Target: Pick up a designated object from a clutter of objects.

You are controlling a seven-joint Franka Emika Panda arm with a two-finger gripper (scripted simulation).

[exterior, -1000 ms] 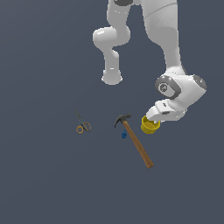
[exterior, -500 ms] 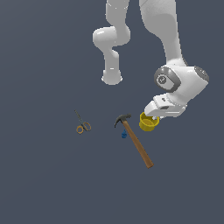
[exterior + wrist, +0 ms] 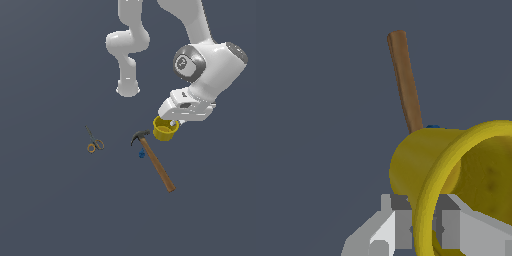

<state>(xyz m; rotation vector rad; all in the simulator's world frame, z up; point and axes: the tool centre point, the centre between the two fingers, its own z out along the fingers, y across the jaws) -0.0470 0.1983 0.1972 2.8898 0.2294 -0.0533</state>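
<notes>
The designated object, a yellow cup (image 3: 163, 130) with a thick rim, hangs above the floor, to the exterior view's right of the hammer head. My gripper (image 3: 173, 121) is shut on its rim, one finger inside and one outside. In the wrist view the cup (image 3: 418, 167) fills the near corner, tilted, with my gripper (image 3: 423, 227) clamped across its rim. The rest of the clutter of objects lies on the floor below: hammer (image 3: 154, 162), scissors (image 3: 93, 145) and a tiny blue item (image 3: 141, 154).
The hammer's brown handle (image 3: 406, 82) and the blue item (image 3: 432, 127) show behind the cup in the wrist view. The robot's white base (image 3: 128, 89) stands farther back on the dark grey floor (image 3: 50, 200).
The arm has risen with the cup in its grip, carrying it up and slightly toward the exterior view's left. Hammer, scissors and blue item have not moved.
</notes>
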